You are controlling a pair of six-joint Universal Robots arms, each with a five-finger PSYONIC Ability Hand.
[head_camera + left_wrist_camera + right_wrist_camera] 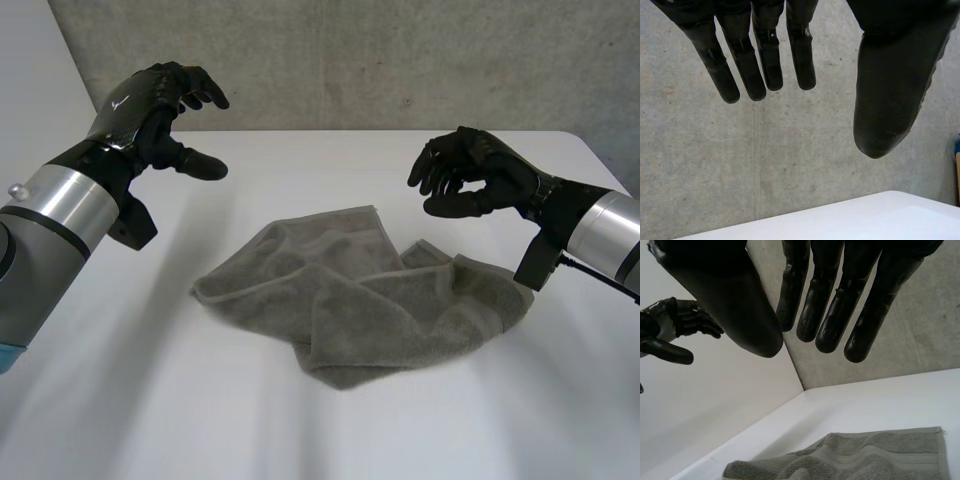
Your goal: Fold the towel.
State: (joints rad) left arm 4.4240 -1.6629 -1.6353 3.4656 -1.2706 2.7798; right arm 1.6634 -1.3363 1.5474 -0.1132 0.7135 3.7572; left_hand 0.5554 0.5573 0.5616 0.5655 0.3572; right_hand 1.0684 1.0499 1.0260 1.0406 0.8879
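Observation:
A grey towel (360,290) lies crumpled and partly doubled over in the middle of the white table (140,390). My left hand (165,110) hangs in the air to the far left of the towel, well above the table. Its fingers (765,60) are bent and spread from the thumb, with nothing between them. My right hand (470,175) hovers above the towel's right end, clear of the cloth. Its fingers (830,305) are loosely bent near the thumb and hold nothing. In the right wrist view a flat edge of the towel (865,455) lies below the fingertips, and the left hand (680,325) shows beyond.
A concrete wall (400,60) rises behind the table's far edge. Bare white table surface surrounds the towel on all sides, with the widest stretch in front and to the left.

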